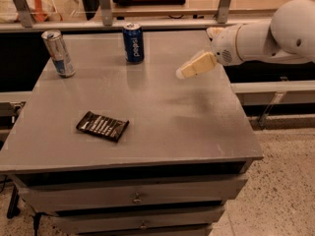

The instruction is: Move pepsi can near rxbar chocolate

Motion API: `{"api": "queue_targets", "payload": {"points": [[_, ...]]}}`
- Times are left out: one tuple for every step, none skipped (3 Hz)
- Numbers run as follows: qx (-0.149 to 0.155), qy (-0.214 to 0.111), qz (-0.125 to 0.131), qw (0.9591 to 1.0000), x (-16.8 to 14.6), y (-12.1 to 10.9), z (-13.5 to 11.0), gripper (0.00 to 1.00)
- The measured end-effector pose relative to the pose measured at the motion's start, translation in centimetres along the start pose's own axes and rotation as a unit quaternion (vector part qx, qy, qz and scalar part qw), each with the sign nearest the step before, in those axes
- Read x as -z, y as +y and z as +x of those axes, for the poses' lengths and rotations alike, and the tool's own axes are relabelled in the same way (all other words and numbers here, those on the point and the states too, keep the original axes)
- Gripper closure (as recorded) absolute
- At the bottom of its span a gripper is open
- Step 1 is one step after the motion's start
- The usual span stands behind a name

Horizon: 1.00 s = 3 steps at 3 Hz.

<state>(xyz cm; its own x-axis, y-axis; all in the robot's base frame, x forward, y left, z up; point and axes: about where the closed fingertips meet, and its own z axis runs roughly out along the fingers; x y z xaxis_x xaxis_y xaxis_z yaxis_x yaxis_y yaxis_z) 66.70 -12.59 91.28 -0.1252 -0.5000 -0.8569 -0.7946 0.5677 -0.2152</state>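
Observation:
The pepsi can (133, 43), dark blue with white lettering and a silver top, stands upright at the back middle of the grey table (187, 117). The rxbar chocolate (102, 126), a flat dark wrapper with pale print, lies front left on the table. My gripper (186, 72) hangs above the table's right middle, on a white arm reaching in from the right. It is to the right of the can and a little nearer the front, apart from it, and holds nothing that I can see.
A taller, slimmer silver-and-blue can (58, 53) stands at the back left corner. A counter with metal posts (224, 1) runs behind the table. Drawers (138, 196) sit under the tabletop. Speckled floor (280, 181) lies to the right.

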Motion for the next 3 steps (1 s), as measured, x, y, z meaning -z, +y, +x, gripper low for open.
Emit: {"api": "queue_targets", "payload": {"points": [[-0.002, -0.008, -0.008, 0.9999, -3.2, -0.6, 0.6, 0.0], [0.0, -0.012, -0.015, 0.9998, -6.4, -0.6, 0.4, 0.0], [0.007, -0.015, -0.023, 0.9996, -9.4, -0.4, -0.1, 0.0]]}}
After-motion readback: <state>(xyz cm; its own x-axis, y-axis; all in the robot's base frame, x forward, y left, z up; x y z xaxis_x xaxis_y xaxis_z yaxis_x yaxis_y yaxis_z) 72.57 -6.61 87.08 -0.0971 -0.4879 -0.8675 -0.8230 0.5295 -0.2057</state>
